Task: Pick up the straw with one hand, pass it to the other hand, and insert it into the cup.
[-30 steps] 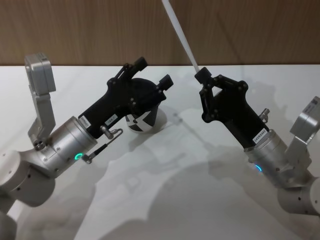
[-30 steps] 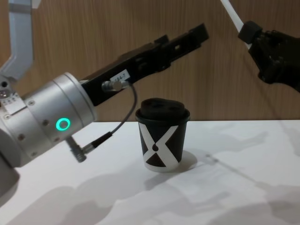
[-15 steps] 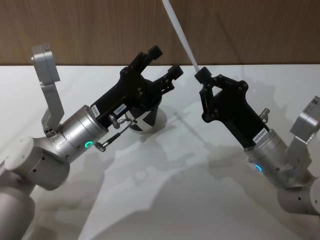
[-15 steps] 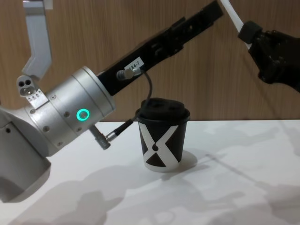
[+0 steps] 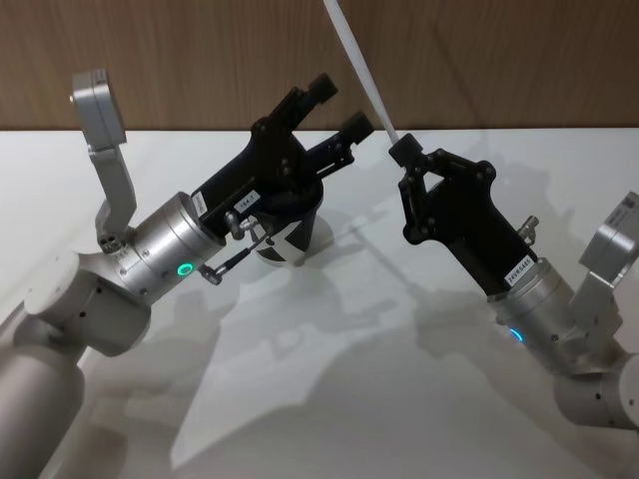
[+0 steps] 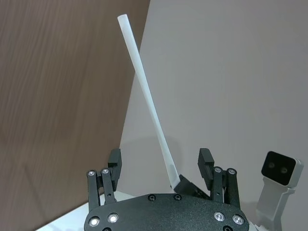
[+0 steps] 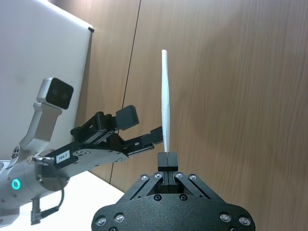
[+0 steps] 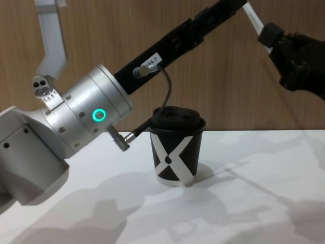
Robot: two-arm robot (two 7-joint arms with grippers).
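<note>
The right gripper [image 5: 400,153] is clamped on the bottom end of the straw [image 5: 361,75], holding it raised and tilted so most of its length stands free for the handover. The left gripper [image 5: 339,107], fingers spread apart, angles up beside the straw's lower part (contact cannot be told), apparently lined up to take it. Below, the lidded cup [image 8: 175,152] stands upright on the surface [image 5: 349,359].

We see a matt white plastic straw [image 5: 359,65], the left tool [image 5: 339,106] and right tool [image 5: 403,152] in matt black plastic, satin metal wrists [image 5: 165,249], a paper cup [image 8: 175,152], a smooth counter [image 5: 329,379], and a wood-grain wall [image 5: 499,60].
</note>
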